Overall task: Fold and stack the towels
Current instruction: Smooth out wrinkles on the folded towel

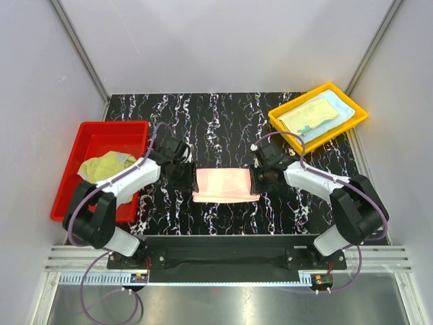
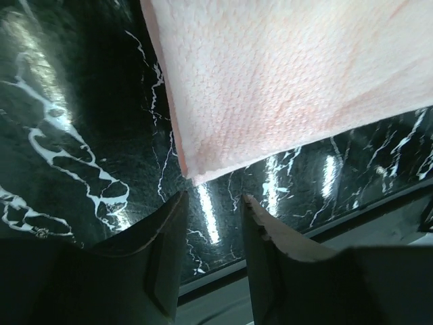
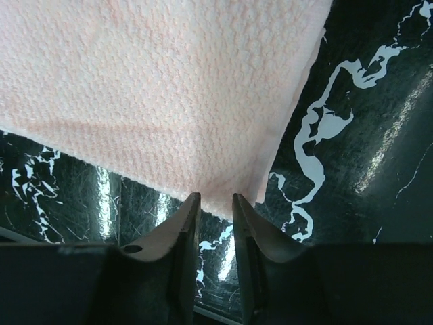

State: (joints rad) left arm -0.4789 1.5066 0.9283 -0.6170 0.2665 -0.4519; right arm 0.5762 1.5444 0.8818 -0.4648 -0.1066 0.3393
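Centre, near: folded peach-pink towel [image 1: 226, 184] flat on the table [image 1: 223, 115]. Left gripper [image 2: 215, 196] released, clear of its corner; right gripper [image 3: 216, 196] part open at the opposite corner. Left: crumpled yellow-green towel [image 1: 105, 166], red tray [image 1: 101, 125]. Far right: folded towels [image 1: 311, 115], yellow tray [image 1: 338, 134].

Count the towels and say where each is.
4: peach-pink towel on the table centre; crumpled yellow-green towel in the red tray; pale yellow towel atop light blue towel in the yellow tray. Others may hide beneath.
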